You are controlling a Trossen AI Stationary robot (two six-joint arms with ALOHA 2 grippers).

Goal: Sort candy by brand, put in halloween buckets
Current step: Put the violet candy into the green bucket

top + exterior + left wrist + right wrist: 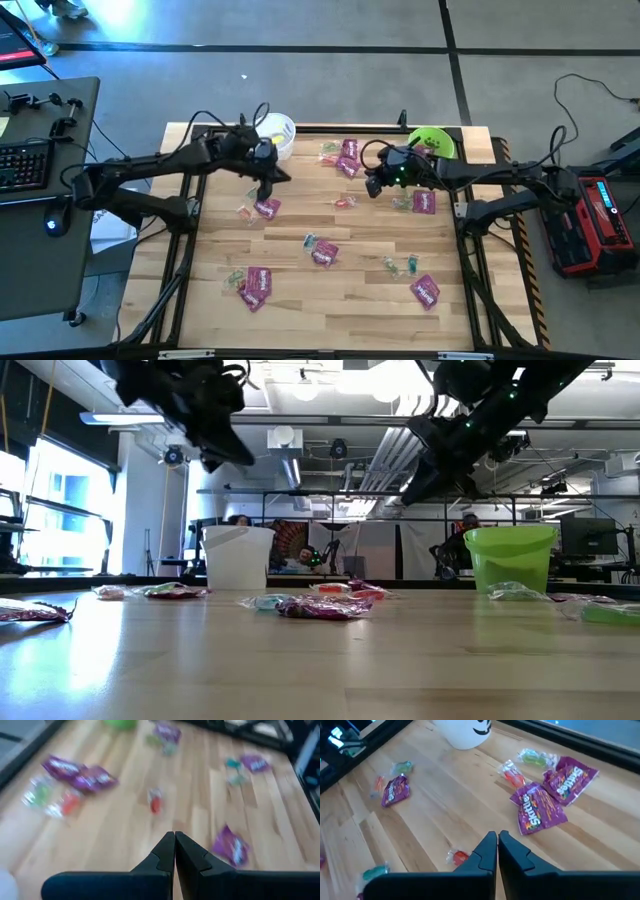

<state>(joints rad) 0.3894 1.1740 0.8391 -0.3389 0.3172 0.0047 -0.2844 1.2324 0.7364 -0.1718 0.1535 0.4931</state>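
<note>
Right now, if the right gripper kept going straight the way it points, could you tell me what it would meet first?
Probably the small red candy lying just ahead of the shut right gripper on the table; beyond it the wood looks free up to the white bucket. Depth is uncertain, since the gripper hangs above the table.

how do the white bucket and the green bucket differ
The white bucket is pale with a dark face print, visible in the right wrist view; the green bucket is bright lime. White stands at the table's far edge on the left arm's side, green on the right arm's. Both are small, round, upright.
</note>
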